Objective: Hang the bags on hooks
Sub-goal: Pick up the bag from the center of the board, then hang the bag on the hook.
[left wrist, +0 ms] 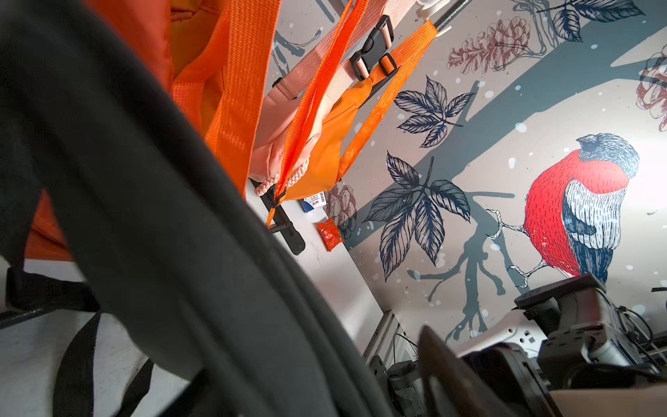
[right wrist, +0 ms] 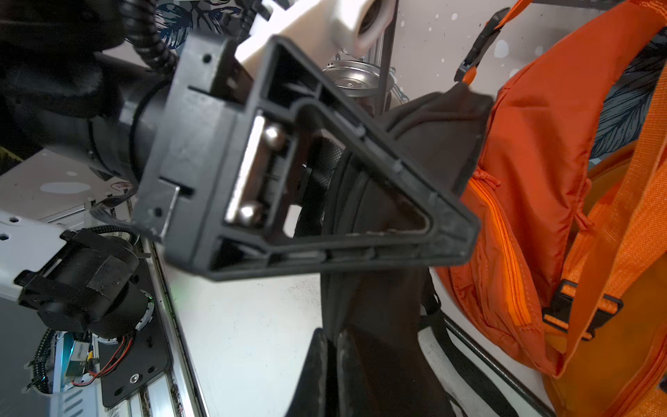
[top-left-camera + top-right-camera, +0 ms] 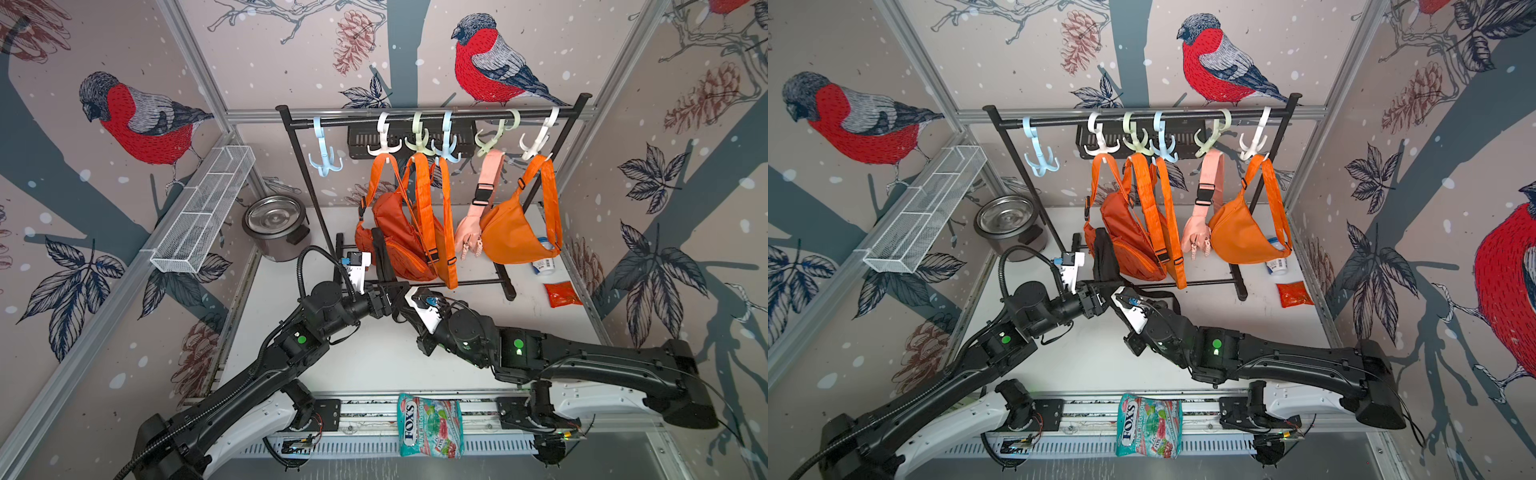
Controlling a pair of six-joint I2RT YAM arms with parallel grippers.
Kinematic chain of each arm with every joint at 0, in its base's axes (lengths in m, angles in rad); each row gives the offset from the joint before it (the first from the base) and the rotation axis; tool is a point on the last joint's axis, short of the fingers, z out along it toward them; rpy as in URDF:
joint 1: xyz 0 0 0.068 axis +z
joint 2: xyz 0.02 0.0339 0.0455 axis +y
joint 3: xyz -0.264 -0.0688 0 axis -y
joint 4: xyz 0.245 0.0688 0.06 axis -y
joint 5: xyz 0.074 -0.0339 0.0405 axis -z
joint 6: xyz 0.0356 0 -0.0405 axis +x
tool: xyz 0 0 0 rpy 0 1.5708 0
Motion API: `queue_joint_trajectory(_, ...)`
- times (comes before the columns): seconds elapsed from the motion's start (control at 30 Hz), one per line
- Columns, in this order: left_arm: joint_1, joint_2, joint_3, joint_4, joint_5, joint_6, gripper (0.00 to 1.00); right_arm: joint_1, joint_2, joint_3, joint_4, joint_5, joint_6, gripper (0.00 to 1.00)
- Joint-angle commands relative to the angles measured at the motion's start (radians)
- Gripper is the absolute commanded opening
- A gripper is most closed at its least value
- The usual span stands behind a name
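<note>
Currently, my right pincer [image 2: 334, 348] is clamped tight on the lower folds of the soft black fabric bag [image 2: 433, 144]. That forearm is raised well above the white tabletop [image 3: 374, 365], wrist angled up toward the middle. My left pincer [image 3: 390, 289] reaches in level from the opposite side. The same bag's fabric lies against its jaw, but it does not grip yet. The bag stands up between my wrists, touching the dark orange nylon bag [image 3: 399, 237] that hangs from the black metal rail [image 3: 415, 118]. A pale blue plastic hook [image 3: 325, 156] hangs near the rail's left end, well apart.
</note>
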Motion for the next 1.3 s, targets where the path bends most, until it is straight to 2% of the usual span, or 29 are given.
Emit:
queue_joint_trajectory(0.0, -0.004, 0.006, 0.036, -0.019, 0.004, 0.052, 0.32, 0.004, 0.004, 0.018, 0.009, 0.021, -0.023, 0.02)
queue_joint_trajectory(0.1, -0.005, -0.001, 0.048, -0.064, -0.002, 0.085, 0.04, 0.005, -0.019, 0.017, 0.014, -0.009, -0.036, 0.05)
queue_joint_trajectory(0.13, -0.004, -0.005, 0.049, -0.075, -0.004, 0.095, 0.00, 0.005, -0.035, 0.018, 0.012, -0.028, -0.043, 0.08)
queue_joint_trajectory(0.17, -0.005, -0.011, 0.051, -0.091, -0.003, 0.111, 0.00, 0.005, -0.054, 0.016, 0.012, -0.044, -0.046, 0.15)
queue_joint_trajectory(0.3, -0.004, -0.050, 0.053, -0.135, 0.017, 0.205, 0.00, 0.001, -0.184, -0.028, 0.053, -0.074, -0.058, 0.54)
queue_joint_trajectory(0.4, -0.004, -0.066, 0.064, -0.186, 0.037, 0.292, 0.00, -0.031, -0.287, -0.076, 0.082, -0.028, -0.051, 0.67)
queue_joint_trajectory(0.47, -0.004, -0.069, 0.085, -0.224, 0.066, 0.342, 0.00, -0.100, -0.344, -0.090, 0.063, 0.034, -0.008, 0.70)
queue_joint_trajectory(0.53, -0.004, -0.080, 0.096, -0.228, 0.124, 0.373, 0.00, -0.191, -0.379, -0.089, 0.011, 0.040, 0.032, 0.72)
queue_joint_trajectory(0.77, -0.004, -0.117, 0.163, -0.279, 0.280, 0.461, 0.00, -0.395, -0.441, -0.141, -0.038, -0.091, 0.077, 0.88)
queue_joint_trajectory(1.0, -0.005, -0.135, 0.197, -0.302, 0.334, 0.471, 0.00, -0.482, -0.414, -0.177, 0.006, -0.223, 0.057, 0.92)
queue_joint_trajectory(1.27, -0.004, -0.145, 0.211, -0.302, 0.345, 0.463, 0.00, -0.526, -0.290, -0.151, 0.063, -0.356, 0.006, 0.92)
